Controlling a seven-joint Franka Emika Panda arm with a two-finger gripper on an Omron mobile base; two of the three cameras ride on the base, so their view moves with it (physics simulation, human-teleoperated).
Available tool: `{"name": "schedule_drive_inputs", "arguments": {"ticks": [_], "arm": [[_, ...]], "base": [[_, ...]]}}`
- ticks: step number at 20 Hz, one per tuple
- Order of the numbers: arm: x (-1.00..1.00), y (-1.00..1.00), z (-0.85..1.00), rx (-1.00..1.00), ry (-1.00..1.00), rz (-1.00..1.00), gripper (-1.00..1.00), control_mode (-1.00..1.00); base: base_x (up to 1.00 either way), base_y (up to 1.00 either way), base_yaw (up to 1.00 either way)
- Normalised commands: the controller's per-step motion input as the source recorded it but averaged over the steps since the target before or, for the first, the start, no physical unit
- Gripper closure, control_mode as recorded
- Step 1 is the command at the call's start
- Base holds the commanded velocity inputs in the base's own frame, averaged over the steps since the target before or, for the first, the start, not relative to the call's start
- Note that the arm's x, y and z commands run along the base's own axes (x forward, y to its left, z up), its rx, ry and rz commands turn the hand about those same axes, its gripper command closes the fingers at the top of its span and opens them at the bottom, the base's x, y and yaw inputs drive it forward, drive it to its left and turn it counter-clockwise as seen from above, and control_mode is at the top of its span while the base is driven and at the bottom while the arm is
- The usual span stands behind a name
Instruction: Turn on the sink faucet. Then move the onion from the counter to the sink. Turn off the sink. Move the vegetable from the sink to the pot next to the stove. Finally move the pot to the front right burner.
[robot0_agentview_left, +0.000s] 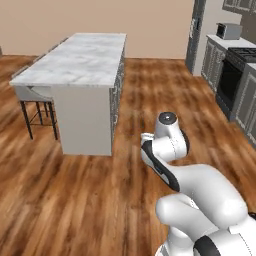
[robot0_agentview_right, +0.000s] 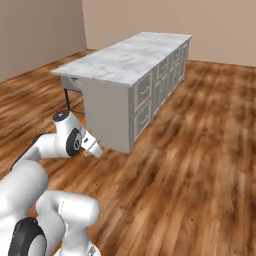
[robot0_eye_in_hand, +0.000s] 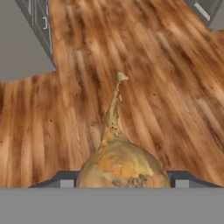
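The golden-brown onion (robot0_eye_in_hand: 120, 164) with its thin pointed stem sits between the two dark finger tips (robot0_eye_in_hand: 65, 180) of my gripper (robot0_eye_in_hand: 122, 179), which is shut on it above the wooden floor. The white arm is folded over the floor, its hand (robot0_agentview_right: 92, 145) pointing forward and down. The black stove (robot0_agentview_left: 244, 54) stands far off at the right, set into the counter (robot0_agentview_left: 235, 44) with grey fronts. The sink, the faucet and the pot are out of view.
A free-standing marble-topped island (robot0_agentview_left: 75, 57) (robot0_agentview_right: 125, 60) with grey sides and drawers stands ahead. A dark stool (robot0_agentview_left: 37, 107) is tucked under its left end. A toaster (robot0_agentview_left: 229, 31) sits on the far counter. Wooden floor lies open all around the arm.
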Motion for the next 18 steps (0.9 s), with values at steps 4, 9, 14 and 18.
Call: {"name": "schedule_drive_inputs", "arguments": {"ticks": [4, 9, 14, 18], "arm": [[0.0, 0.0, 0.0, 0.0, 0.0, 0.0, 1.0, 1.0], [0.0, 0.0, 0.0, 0.0, 0.0, 0.0, 1.0, 1.0], [0.0, 0.0, 0.0, 0.0, 0.0, 0.0, 1.0, 1.0], [0.0, 0.0, 0.0, 0.0, 0.0, 0.0, 1.0, 1.0]], "base": [[0.31, 0.09, -0.46], [0.42, 0.14, -0.43], [0.6, 0.38, -0.38], [0.72, 0.48, -0.34]]}}
